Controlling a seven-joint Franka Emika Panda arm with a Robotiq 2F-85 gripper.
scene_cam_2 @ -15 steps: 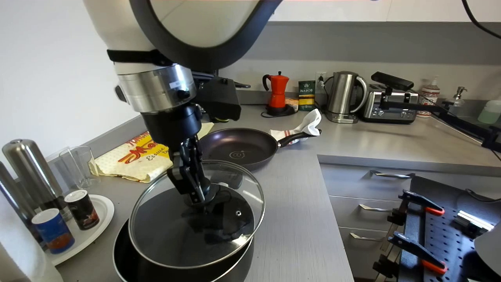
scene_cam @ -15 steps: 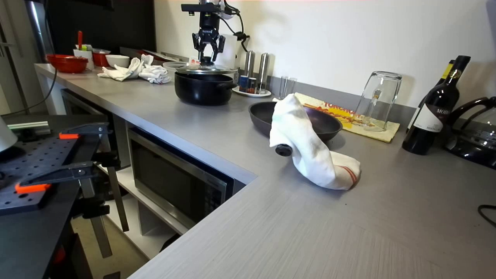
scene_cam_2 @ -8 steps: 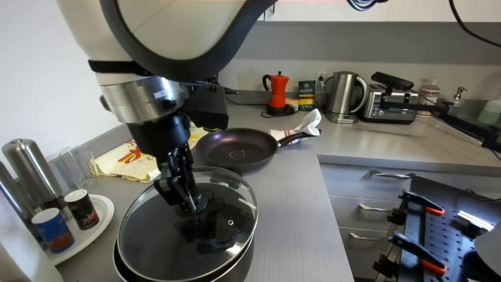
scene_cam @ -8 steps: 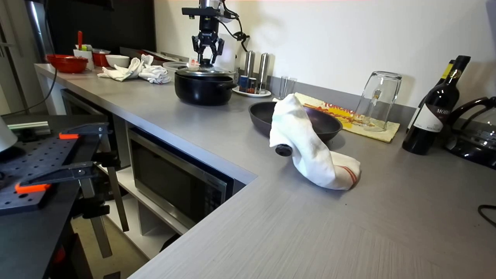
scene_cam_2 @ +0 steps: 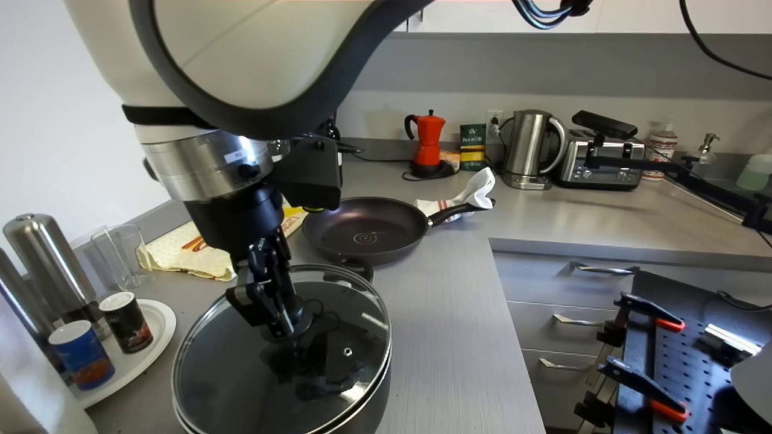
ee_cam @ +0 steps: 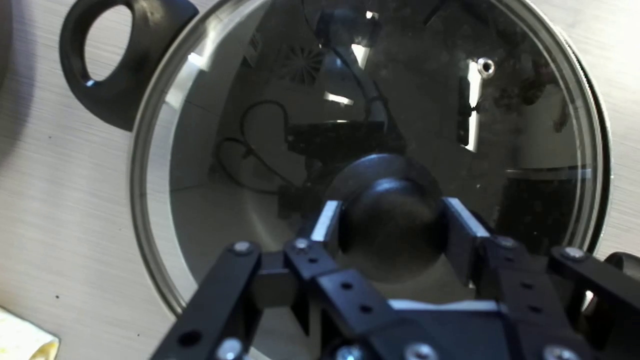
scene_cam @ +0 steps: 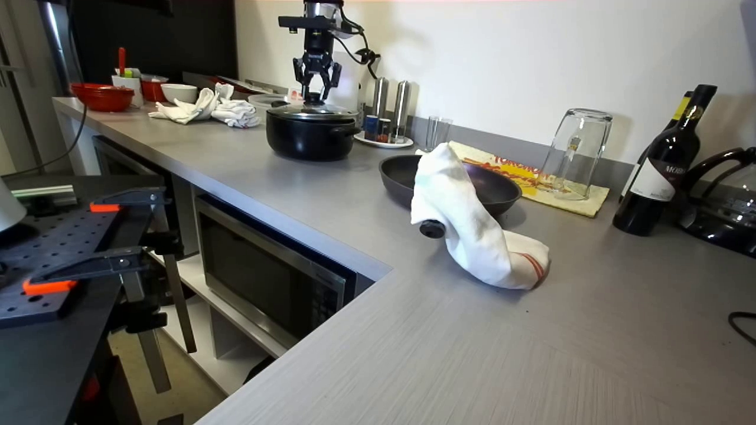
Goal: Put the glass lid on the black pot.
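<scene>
The glass lid point(scene_cam: 289, 111) lies over the mouth of the black pot point(scene_cam: 307, 139), its rim close to the pot's rim. The lid also shows in an exterior view point(scene_cam_2: 235, 377), where only a thin band of the pot point(scene_cam_2: 369, 405) shows past its lower right edge. My gripper point(scene_cam_2: 282, 328) is shut on the lid's dark knob. In the wrist view the fingers point(ee_cam: 392, 220) hold the knob from both sides. The lid point(ee_cam: 220, 210) fills the middle there, a pot handle point(ee_cam: 150, 55) at upper left. A thin dark gap shows at the right rim; I cannot tell if the lid is fully seated.
A dark frying pan point(scene_cam_2: 368, 226) stands close behind the pot, a white cloth point(scene_cam: 466, 224) on its handle. A white plate point(scene_cam_2: 158, 319) with small shakers and steel mills point(scene_cam_2: 51, 265) stand beside the pot by the wall. A yellow cloth point(scene_cam_2: 190, 253) lies near the wall.
The gripper and lid have moved down and across the pot, leftward in an exterior view. The lid now covers nearly all of the pot's opening, where more of it showed before.
</scene>
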